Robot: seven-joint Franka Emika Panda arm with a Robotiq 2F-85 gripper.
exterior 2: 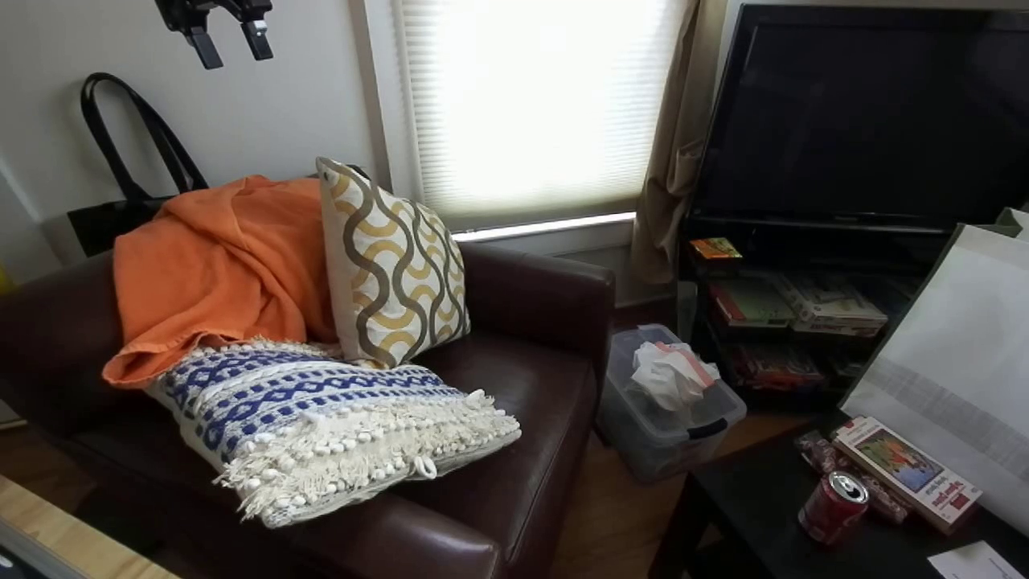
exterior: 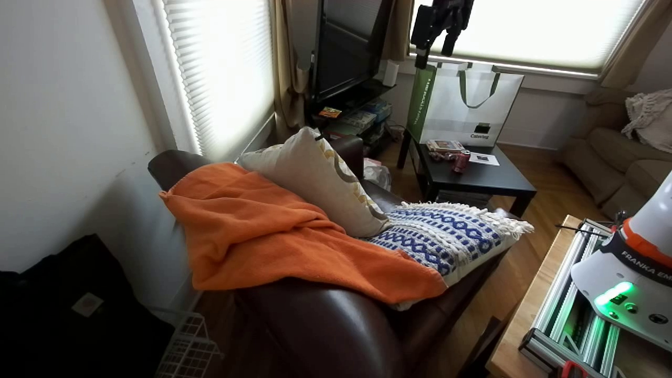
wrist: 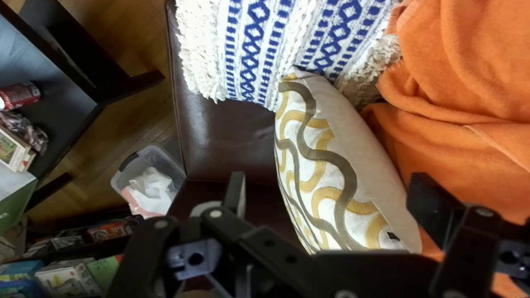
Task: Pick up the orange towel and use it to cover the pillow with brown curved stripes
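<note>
The orange towel (exterior: 262,231) lies in folds over the back and arm of a brown leather chair. It also shows in an exterior view (exterior 2: 229,265) and at the right of the wrist view (wrist: 468,78). The pillow with brown curved stripes (exterior 2: 394,273) leans upright beside the towel; its patterned face is uncovered. It also shows in an exterior view (exterior: 310,181) and in the wrist view (wrist: 327,165). My gripper (wrist: 329,190) is open and empty. It hangs high above the chair in both exterior views (exterior: 434,52) (exterior 2: 236,56), apart from the towel and pillow.
A blue-and-white fringed pillow (exterior 2: 321,410) lies on the chair seat (exterior 2: 522,394), under the towel's edge. A black table (exterior: 472,176) holds a large bag (exterior: 472,110), a red can (exterior 2: 834,507) and books. A clear bin (exterior 2: 667,434) stands beside the chair.
</note>
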